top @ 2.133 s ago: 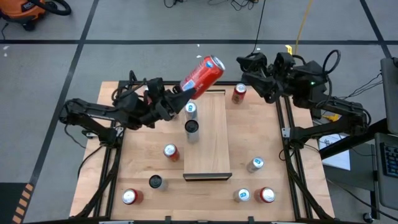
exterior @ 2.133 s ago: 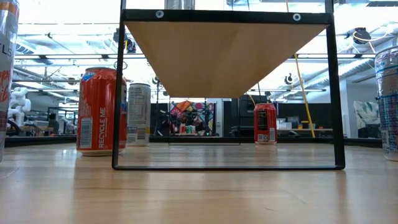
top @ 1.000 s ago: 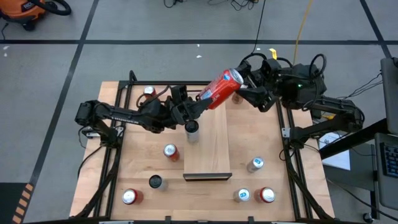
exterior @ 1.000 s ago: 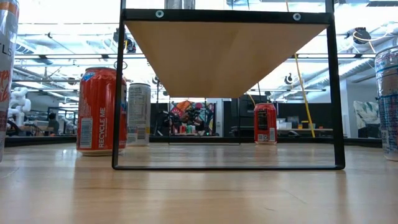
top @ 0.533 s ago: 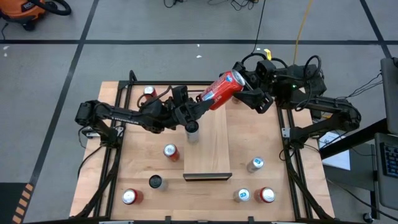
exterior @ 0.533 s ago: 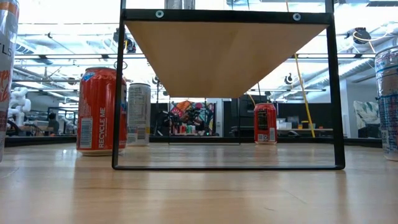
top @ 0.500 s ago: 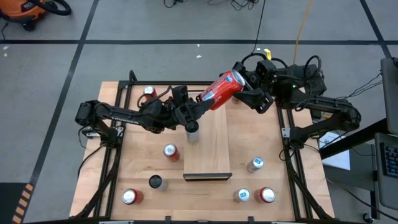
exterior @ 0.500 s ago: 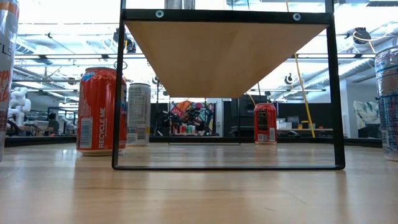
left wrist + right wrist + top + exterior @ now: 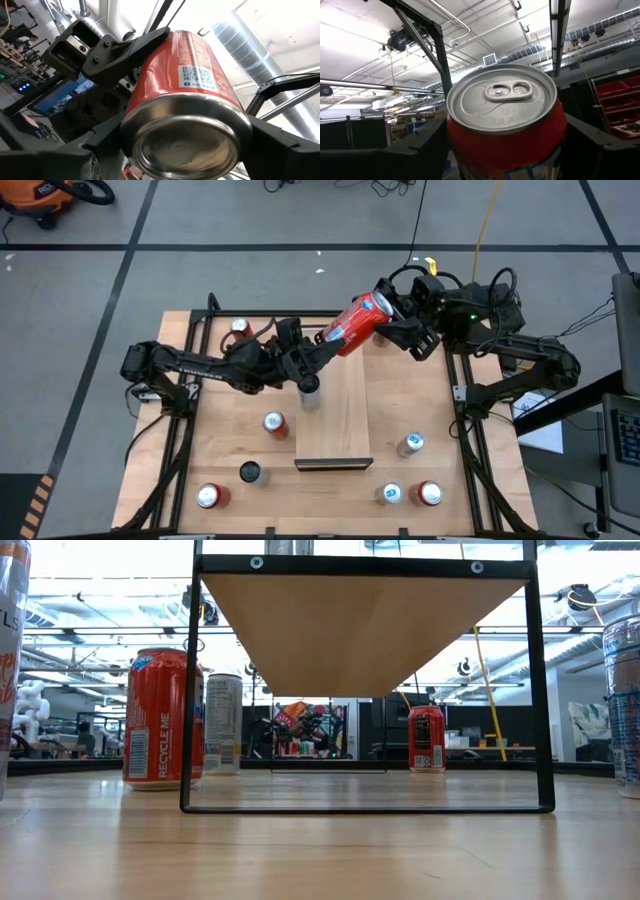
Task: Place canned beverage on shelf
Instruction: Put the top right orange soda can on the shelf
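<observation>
In the low view the shelf (image 9: 362, 625) spans the foreground on its black frame, raised off the tabletop (image 9: 400, 405), so a can must be lifted to reach it; in the high view, above the shelf's far end, the red can (image 9: 355, 325) hangs tilted between both arms, its base pinched by the left gripper (image 9: 322, 347); the right gripper (image 9: 392, 315) brackets the lid end, fingers (image 9: 600, 150) either side, though contact cannot be told; this looks like a handover in mid-air.
</observation>
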